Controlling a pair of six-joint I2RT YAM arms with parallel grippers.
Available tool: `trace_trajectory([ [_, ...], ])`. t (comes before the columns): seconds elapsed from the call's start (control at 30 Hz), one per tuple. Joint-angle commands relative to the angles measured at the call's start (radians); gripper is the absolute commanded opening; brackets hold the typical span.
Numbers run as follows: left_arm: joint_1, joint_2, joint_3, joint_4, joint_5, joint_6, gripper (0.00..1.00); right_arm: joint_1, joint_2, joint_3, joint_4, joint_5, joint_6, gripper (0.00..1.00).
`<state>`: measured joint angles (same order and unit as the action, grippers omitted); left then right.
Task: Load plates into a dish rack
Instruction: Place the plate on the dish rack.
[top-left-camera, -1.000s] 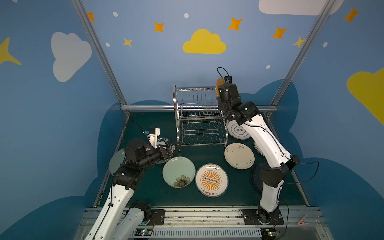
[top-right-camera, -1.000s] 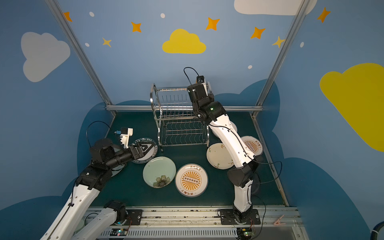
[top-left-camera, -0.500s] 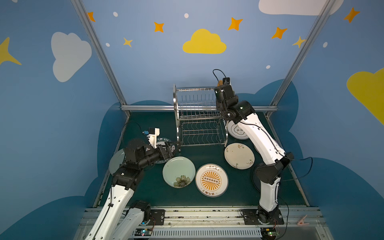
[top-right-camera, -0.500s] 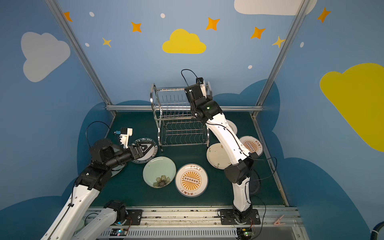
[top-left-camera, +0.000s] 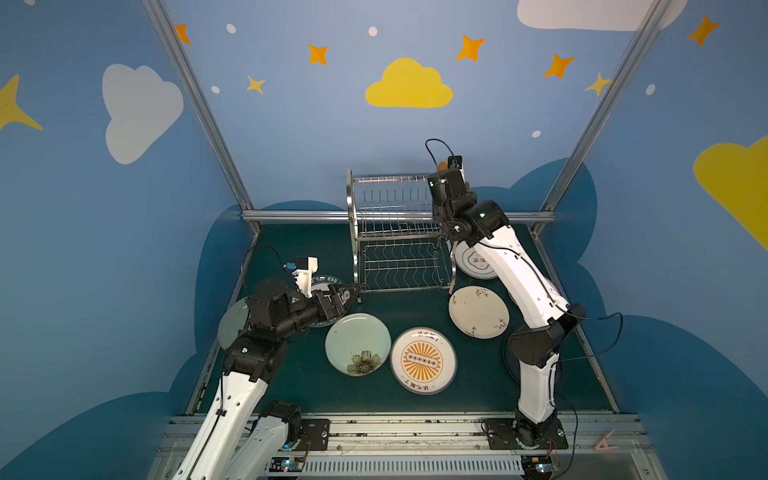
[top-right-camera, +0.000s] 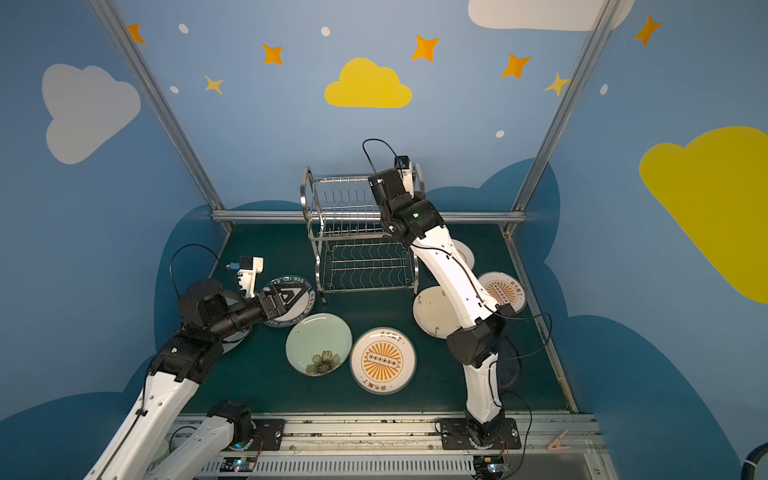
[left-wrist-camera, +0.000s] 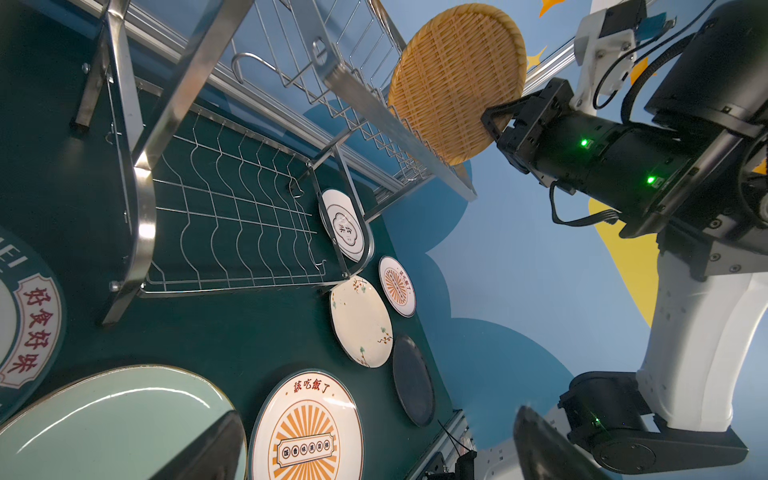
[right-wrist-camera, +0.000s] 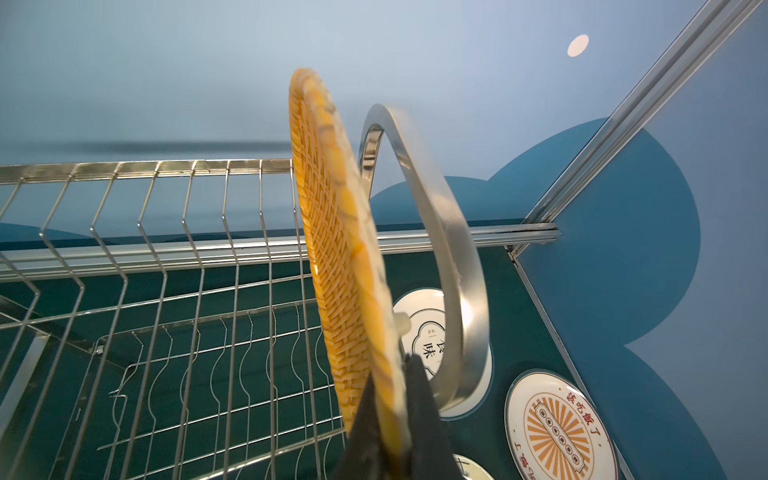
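- The right gripper (right-wrist-camera: 391, 384) was pinched tight on the near rim of the woven orange round plate (left-wrist-camera: 453, 79). It held the plate on edge, nearly upright, at the right end of the shiny two-tier steel wire dish rack (top-left-camera: 352, 216).
- The plate stood just right of the upright slot wires (right-wrist-camera: 266, 232) and left of the rack's right arched frame (right-wrist-camera: 451, 249). Whether its lower edge had reached the tier, I couldn't tell.
- My read of the step: seating this plate in the end slot of the top tier. The rack held nothing else.
- To do it well, take out that slight lean and keep the plate's face parallel to the wires. Then come straight down so the rim slips between wires instead of riding up on one or clipping the arch.
- Woven edges probably snag, so ease it in. Release only once it rests on the tier and leans on a wire.
- The left gripper (top-right-camera: 286, 300), fingers spread wide and empty, hovered high by the green-lettered-rim plate (top-right-camera: 305, 296), near-left of the rack.
- Flat on the dark green mat (top-left-camera: 299, 386) lay the pale green flower plate (top-left-camera: 357, 343), the orange-sunburst white plate (top-left-camera: 423, 359) and the cream sprigged plate (top-left-camera: 478, 311).
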<state>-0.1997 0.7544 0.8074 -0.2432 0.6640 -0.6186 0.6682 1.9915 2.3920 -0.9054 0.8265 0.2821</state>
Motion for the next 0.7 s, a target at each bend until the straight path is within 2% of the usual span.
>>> trace_trajectory([
  [0.0, 0.009, -0.01, -0.005, 0.022, -0.001, -0.003, 1.0, -0.007, 0.017, 0.033, -0.026, 0.007, 0.042, 0.04],
  [0.53, 0.026, -0.012, -0.006, 0.022, -0.001, -0.015, 1.0, 0.007, 0.008, 0.038, -0.053, -0.018, 0.059, 0.18],
  [0.67, 0.029, -0.012, -0.007, 0.024, 0.0, -0.017, 1.0, 0.008, 0.004, 0.039, -0.046, -0.027, 0.043, 0.27],
])
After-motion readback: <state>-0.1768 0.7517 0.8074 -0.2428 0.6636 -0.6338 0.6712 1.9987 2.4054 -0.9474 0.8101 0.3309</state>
